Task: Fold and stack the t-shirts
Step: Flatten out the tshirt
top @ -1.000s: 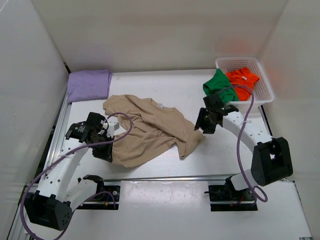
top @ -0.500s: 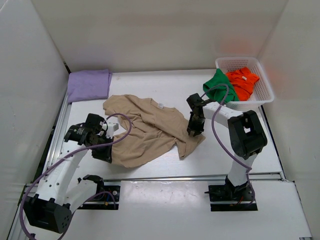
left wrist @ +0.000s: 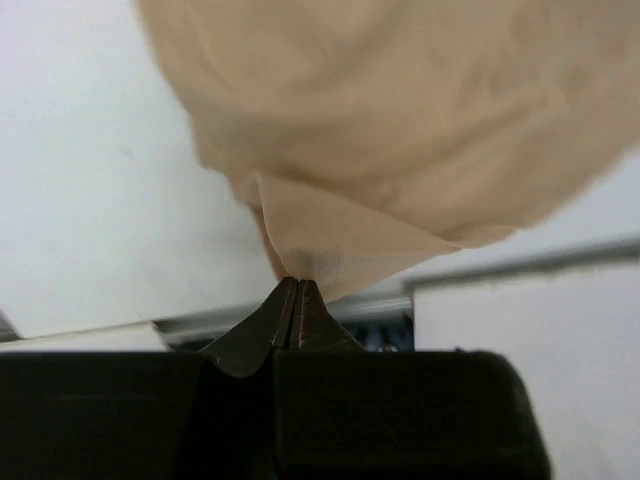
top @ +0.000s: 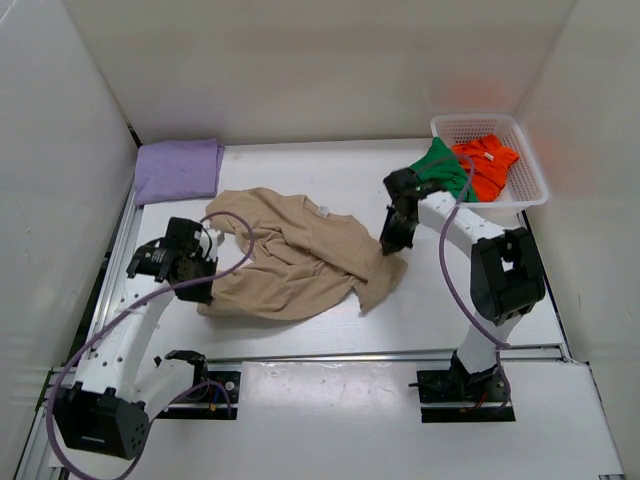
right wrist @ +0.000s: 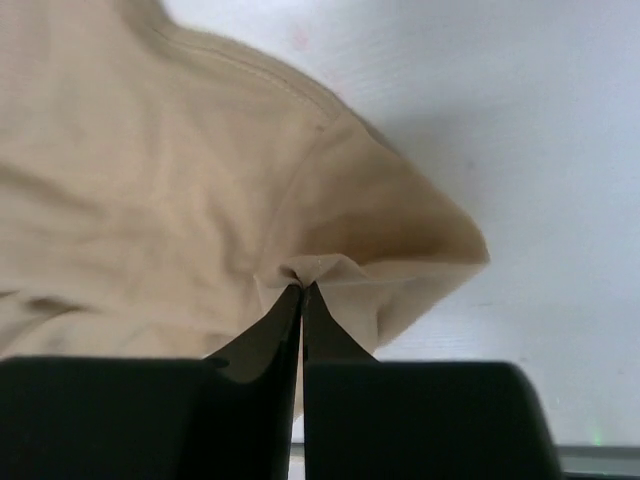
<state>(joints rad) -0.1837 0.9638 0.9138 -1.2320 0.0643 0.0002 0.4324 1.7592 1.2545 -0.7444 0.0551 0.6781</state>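
The crumpled tan beige cloth t-shirt (top: 300, 265) is lying mid-frame on the white tabletop (top: 440, 300), with the left pincer (left wrist: 297, 290) pinching its lower-left edge and the right pincer (right wrist: 301, 290) pinching its right edge. A folded lavender purple t-shirt (top: 178, 170) is sitting at upper left

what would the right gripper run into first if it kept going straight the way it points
The tan shirt: the right gripper is shut on a fold of it, so it would press into that cloth, probably with the table just beneath, though depth is unclear.
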